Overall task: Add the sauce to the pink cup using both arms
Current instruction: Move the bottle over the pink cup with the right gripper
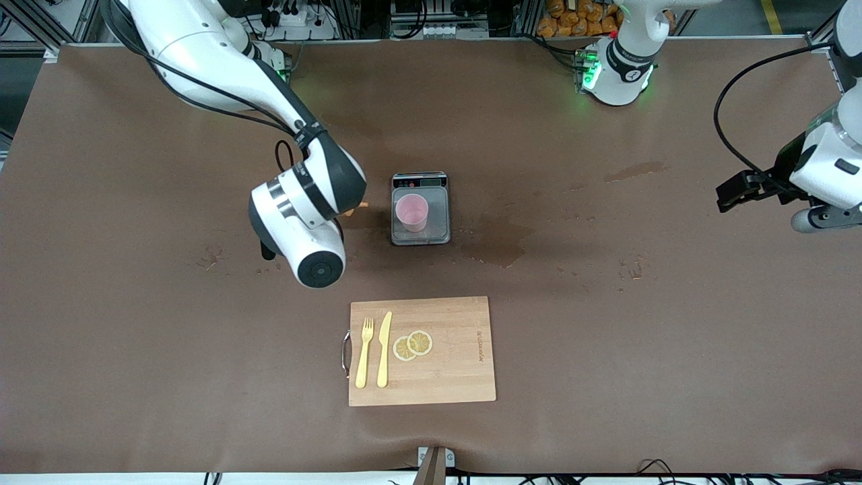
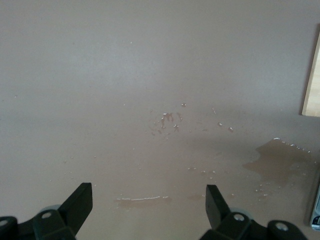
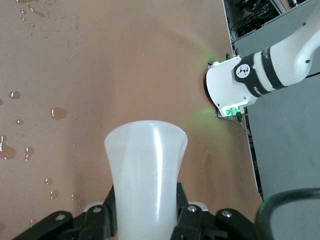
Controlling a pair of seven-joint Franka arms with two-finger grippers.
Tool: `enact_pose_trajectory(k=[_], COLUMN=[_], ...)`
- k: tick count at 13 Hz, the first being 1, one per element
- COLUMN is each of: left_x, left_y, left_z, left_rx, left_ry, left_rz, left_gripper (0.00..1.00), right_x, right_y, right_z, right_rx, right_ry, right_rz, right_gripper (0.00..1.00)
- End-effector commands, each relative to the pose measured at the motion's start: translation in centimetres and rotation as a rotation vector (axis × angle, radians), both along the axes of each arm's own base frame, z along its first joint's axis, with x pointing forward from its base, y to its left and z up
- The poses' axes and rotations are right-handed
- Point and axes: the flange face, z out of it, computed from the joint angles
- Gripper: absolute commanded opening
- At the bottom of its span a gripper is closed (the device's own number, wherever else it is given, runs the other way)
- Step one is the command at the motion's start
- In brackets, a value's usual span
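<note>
The pink cup [image 1: 411, 211] stands upright on the grey scale [image 1: 438, 232] near the table's middle. My right gripper [image 3: 147, 202] is shut on the sauce bottle [image 3: 147, 170], a translucent whitish body held between both fingers. In the front view the right wrist hides the bottle; only its orange nozzle [image 1: 363, 203] pokes out beside the scale, toward the right arm's end. My left gripper [image 1: 735, 191] is open and empty, over bare table at the left arm's end. In the left wrist view its fingers [image 2: 80, 202] stand wide apart over stained tablecloth.
A wooden cutting board [image 1: 458, 377] with a fork [image 1: 364, 351], a knife [image 1: 384, 349] and two lemon slices [image 1: 413, 345] lies nearer the front camera than the scale. A wet stain [image 1: 502, 242] spreads beside the scale. The left arm's base [image 3: 240, 85] shows in the right wrist view.
</note>
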Motion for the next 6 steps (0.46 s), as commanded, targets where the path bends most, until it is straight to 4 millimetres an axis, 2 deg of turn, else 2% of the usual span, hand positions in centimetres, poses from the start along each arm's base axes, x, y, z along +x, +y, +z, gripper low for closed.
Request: enact_pose_trajectory(k=[1, 6], left_x=[-1.0, -1.8], left_y=[0.6, 1.1], left_z=[0.9, 1.9], left_rx=[-0.023, -0.030], left_ry=[0.013, 0.001], left_rz=[-0.007, -0.001], left_gripper=[1.00, 1.00], right_x=[-0.9, -1.4], right_y=[1.9, 2.6], right_z=[1.1, 0.1], right_rx=[-0.055, -0.111], right_ry=[-0.034, -0.050], right_rz=[0.012, 0.002], right_gripper=[0.45, 0.45])
